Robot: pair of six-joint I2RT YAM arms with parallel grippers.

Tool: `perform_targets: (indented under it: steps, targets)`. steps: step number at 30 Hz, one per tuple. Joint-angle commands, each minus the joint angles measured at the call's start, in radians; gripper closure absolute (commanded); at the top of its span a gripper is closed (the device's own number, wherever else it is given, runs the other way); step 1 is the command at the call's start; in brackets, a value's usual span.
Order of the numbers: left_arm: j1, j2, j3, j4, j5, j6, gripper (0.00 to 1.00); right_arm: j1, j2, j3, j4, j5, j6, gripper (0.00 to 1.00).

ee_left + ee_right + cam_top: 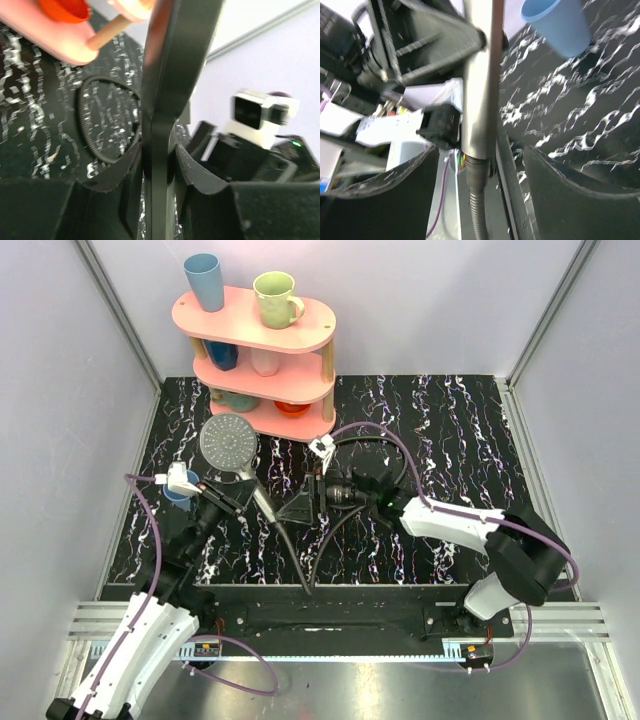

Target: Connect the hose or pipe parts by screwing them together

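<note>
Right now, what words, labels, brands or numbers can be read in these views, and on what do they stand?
None can be read.
Pale print on a black arm part, right wrist view: blurred and cut by the edge.
Stickers at the arm bases: too small.
Shower head, hose, cups: no lettering shows.

Grey shower head (229,442), black hose (292,555), white-veined black tabletop (450,430), pink shelf (240,325)

Bright, even light; shower head (167,75) blurred close-up in left wrist view.
</note>
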Motion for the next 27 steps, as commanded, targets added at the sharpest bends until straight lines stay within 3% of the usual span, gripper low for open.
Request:
perform_targets:
  steps: [1, 2, 5, 7, 11, 21, 25, 26, 27]
  targets:
    - [0.002, 0.034, 0.148, -0.198, -0.175, 0.000, 1.00, 0.007, -0.119, 0.004, -0.102, 0.220, -0.060, 0.21]
    - [0.002, 0.053, 0.162, -0.240, -0.186, 0.005, 1.00, 0.038, -0.131, 0.015, -0.148, 0.257, -0.111, 0.20]
    - [0.002, 0.095, 0.219, -0.306, -0.220, 0.009, 1.00, 0.134, -0.159, 0.108, -0.391, 0.609, -0.261, 0.18]
    - [0.002, 0.118, 0.258, -0.334, -0.243, 0.015, 1.00, 0.236, -0.143, 0.191, -0.529, 0.755, -0.303, 0.18]
    - [0.002, 0.190, 0.334, -0.434, -0.284, 0.025, 1.00, 0.368, -0.096, 0.268, -0.639, 1.037, -0.346, 0.19]
    - [0.002, 0.238, 0.392, -0.509, -0.303, 0.003, 1.00, 0.540, 0.238, 0.596, -0.883, 1.388, -0.448, 0.23]
    - [0.002, 0.238, 0.395, -0.534, -0.303, -0.008, 1.00, 0.569, 0.317, 0.670, -0.912, 1.486, -0.484, 0.36]
    - [0.000, 0.235, 0.395, -0.540, -0.303, -0.015, 1.00, 0.576, 0.326, 0.687, -0.912, 1.518, -0.488, 0.47]
    - [0.002, 0.235, 0.389, -0.543, -0.301, -0.021, 1.00, 0.581, 0.340, 0.695, -0.911, 1.528, -0.490, 0.52]
